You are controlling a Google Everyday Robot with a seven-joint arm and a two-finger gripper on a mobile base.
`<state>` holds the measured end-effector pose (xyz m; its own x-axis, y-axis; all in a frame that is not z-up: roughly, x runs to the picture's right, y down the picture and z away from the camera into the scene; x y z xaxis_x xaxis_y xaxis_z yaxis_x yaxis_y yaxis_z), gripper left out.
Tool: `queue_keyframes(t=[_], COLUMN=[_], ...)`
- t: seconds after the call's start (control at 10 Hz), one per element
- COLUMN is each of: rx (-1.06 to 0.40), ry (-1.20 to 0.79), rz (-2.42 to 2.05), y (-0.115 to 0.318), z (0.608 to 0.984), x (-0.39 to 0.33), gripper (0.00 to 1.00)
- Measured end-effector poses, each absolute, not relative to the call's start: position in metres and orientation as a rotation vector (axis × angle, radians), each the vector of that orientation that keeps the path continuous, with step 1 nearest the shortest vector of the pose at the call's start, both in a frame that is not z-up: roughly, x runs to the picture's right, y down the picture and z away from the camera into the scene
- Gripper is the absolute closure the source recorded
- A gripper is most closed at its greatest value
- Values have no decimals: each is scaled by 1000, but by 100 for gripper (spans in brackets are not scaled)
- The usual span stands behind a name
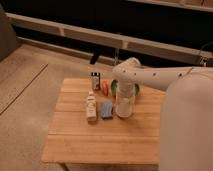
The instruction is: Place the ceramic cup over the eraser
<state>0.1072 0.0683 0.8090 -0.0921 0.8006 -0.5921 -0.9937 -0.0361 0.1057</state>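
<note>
Ceramic cup [124,109], plain white and without a handle, stands upright on the wooden table [100,142] just beside the blue eraser [106,109], on the eraser's right as the camera sees it. The two sit close together, but whether they touch cannot be told. The cup is next to the eraser, not over it.

The gripper [125,97] hangs directly above the cup, which puts it up and to the right of the eraser in the view. It is at the end of the white arm [160,77], which extends from the right edge. Its lower end meets the top of the cup, and the two blend into one pale shape. The gripper is nearly shut and still closing, but I cannot tell whether it is clamped on the cup.

Just to the eraser's left is the white labelled bottle [91,106], its length running toward the camera; whether it stands or lies is unclear. Behind the eraser, farther from the camera, is a small orange object [105,87]. Behind the eraser and a little to its left stands a small dark container [95,80] with a pale label. Behind the eraser and to its right, a green bowl [135,90] shows only in part, with the arm crossing in front of it. The robot's wide white body [187,132] fills the view well to the right of the eraser.
</note>
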Motion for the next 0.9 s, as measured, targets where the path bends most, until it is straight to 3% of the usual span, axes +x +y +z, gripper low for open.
queue_keyframes(t=[0.5,0.9], rx=[-236,-184], ry=[523,485], rz=[1502,1497], y=[-42,-84], z=[723,709], x=[76,70], gripper=[100,100])
